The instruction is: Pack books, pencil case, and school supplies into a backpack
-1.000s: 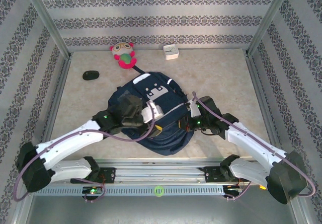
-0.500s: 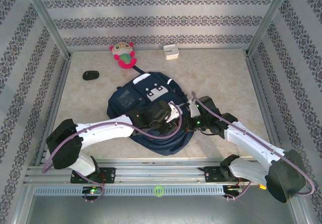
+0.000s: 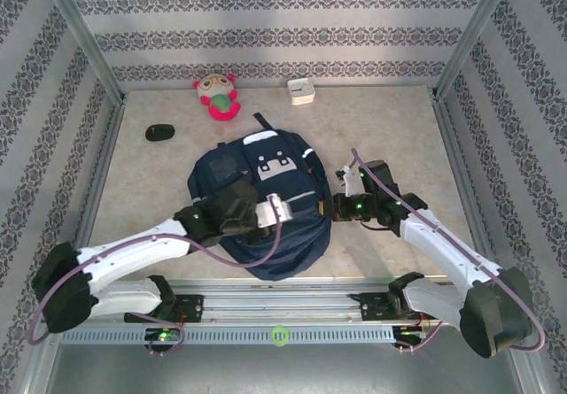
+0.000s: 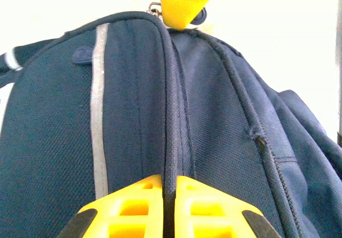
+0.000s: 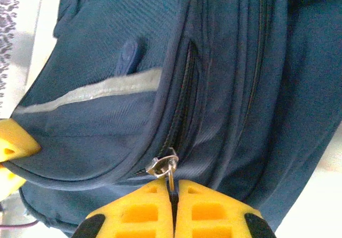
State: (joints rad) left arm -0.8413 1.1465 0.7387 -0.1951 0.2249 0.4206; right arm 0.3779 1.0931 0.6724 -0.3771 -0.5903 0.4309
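- backpack [image 3: 226, 168] lies flat about mid-bench, a little toward the near edge; white-grey patch faces up, on the half toward the far edge; bench [image 3: 399, 137] surface is pale and mottled
- left gripper [image 3: 282, 212] rests on the backpack's near part; in the left wrist view the left gripper [image 4: 169, 208] has its yellow fingers [image 4: 133, 208] drawn narrow, pinching a raised dark seam of the backpack [image 4: 128, 104]; a grey stripe runs alongside that seam
- right gripper [image 3: 337, 206] sits at the backpack's right edge; in the right wrist view the right gripper [image 5: 173, 208] has its fingers [image 5: 141, 211] closed on the zip pull [image 5: 166, 166]; the pull's metal ring shows just above the fingertips, at the end of a curved zip line on the backpack [image 5: 107, 45]
- grippers are near each other, apart, at either end of the same seam
- cannot tell from these views whether the zip is open or closed along its length
- along the far edge: plush toy [image 3: 217, 96] and white box [image 3: 301, 90], well apart from the backpack; black oval object [image 3: 160, 132] toward the far-left corner
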